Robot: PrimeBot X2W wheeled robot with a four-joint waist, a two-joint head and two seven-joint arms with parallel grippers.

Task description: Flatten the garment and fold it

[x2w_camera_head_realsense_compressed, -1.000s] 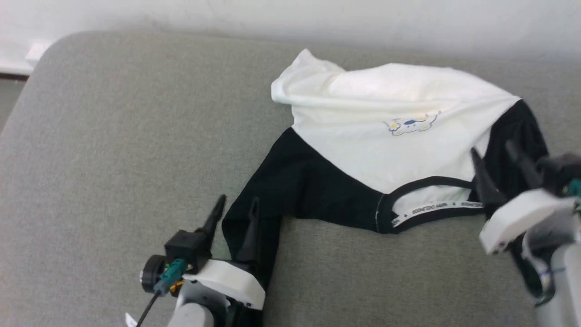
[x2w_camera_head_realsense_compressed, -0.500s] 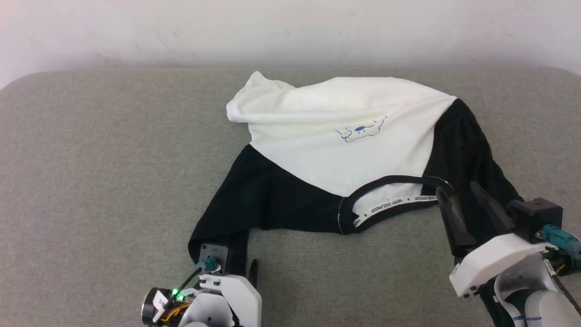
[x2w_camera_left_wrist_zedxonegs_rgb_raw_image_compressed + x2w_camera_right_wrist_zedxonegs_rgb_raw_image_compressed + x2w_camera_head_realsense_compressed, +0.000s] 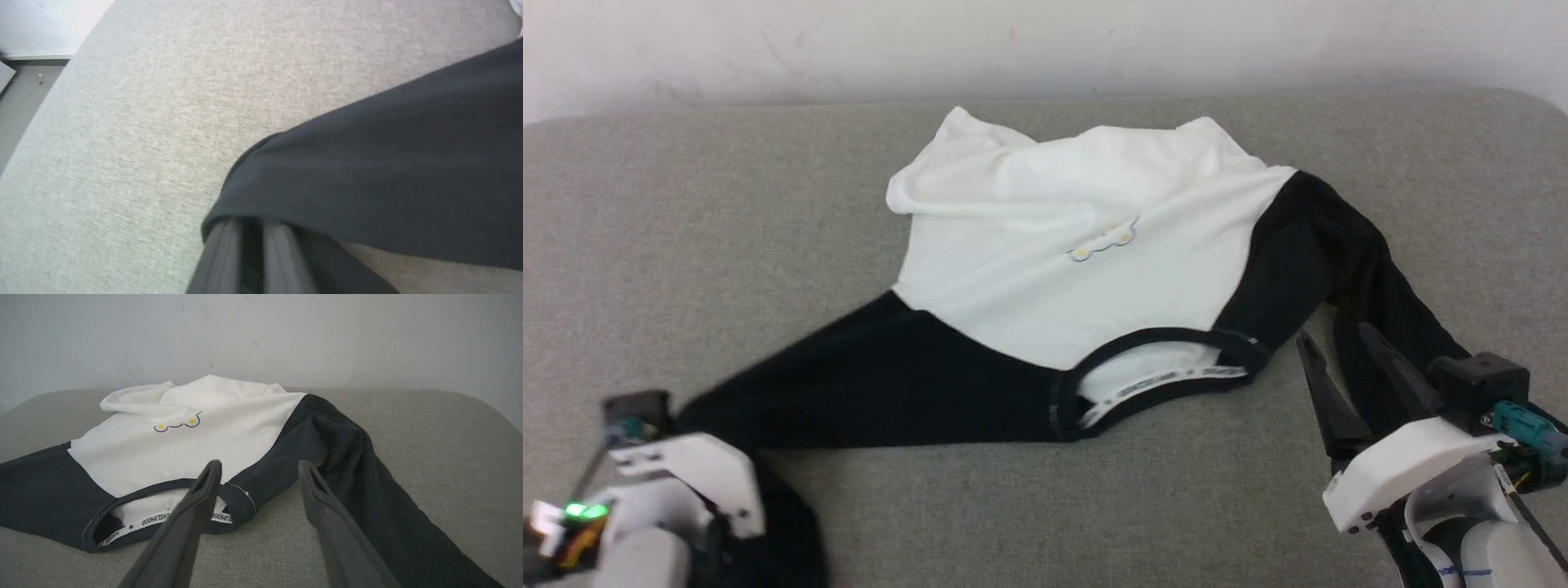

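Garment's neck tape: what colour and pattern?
White neck tape with dark lettering, clearest in the right wrist view.

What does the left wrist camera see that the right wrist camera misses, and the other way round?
Left wrist view: the left gripper shut on the garment at its black sleeve, close up, plus a strip of floor beside the grey cushion. Right wrist view: the right gripper open by the other sleeve, the white body, chest print and lettered neck tape. Both: black sleeve cloth lying on the cushion.
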